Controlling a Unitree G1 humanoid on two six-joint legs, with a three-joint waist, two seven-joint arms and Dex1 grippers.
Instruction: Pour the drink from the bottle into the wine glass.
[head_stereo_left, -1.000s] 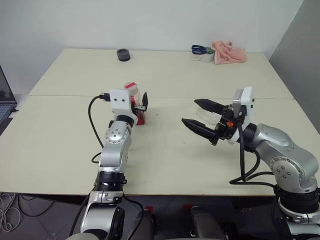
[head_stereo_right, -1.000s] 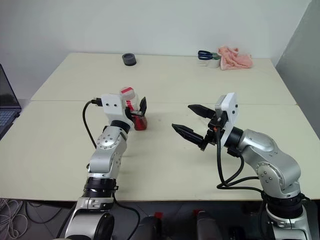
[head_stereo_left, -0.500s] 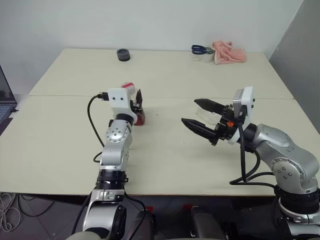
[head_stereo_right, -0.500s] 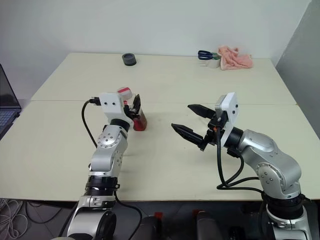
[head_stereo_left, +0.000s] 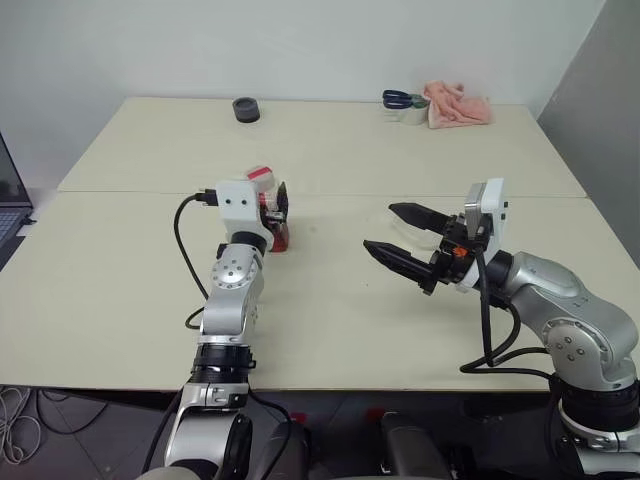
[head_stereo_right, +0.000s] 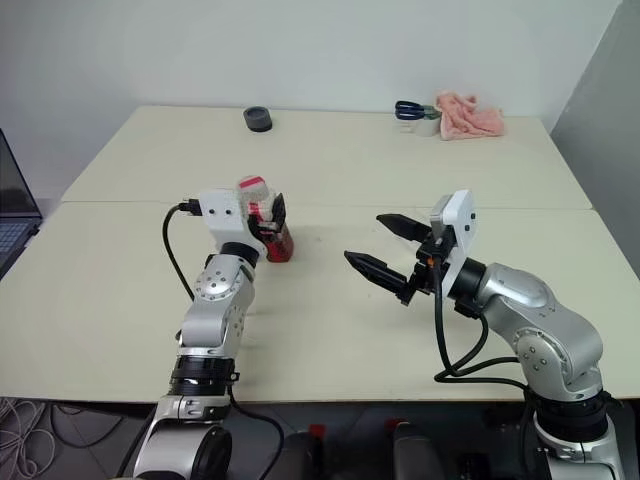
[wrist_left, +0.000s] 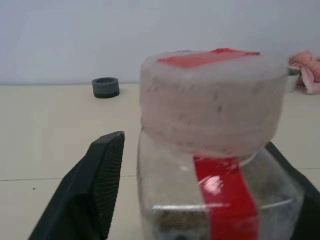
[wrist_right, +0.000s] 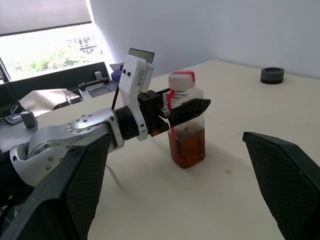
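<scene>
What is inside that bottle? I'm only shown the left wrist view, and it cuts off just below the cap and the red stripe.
Observer: A brown drink fills the lower part of the bottle, which stands upright on the table.
Operator: Is anything else reaching for it?
Observer: No. The right gripper hangs apart from it, off to its right, with its jaws wide open.
Operator: And beside that pink cloth?
Observer: Scissors with blue handles lie right next to it, at the table's far edge.
</scene>
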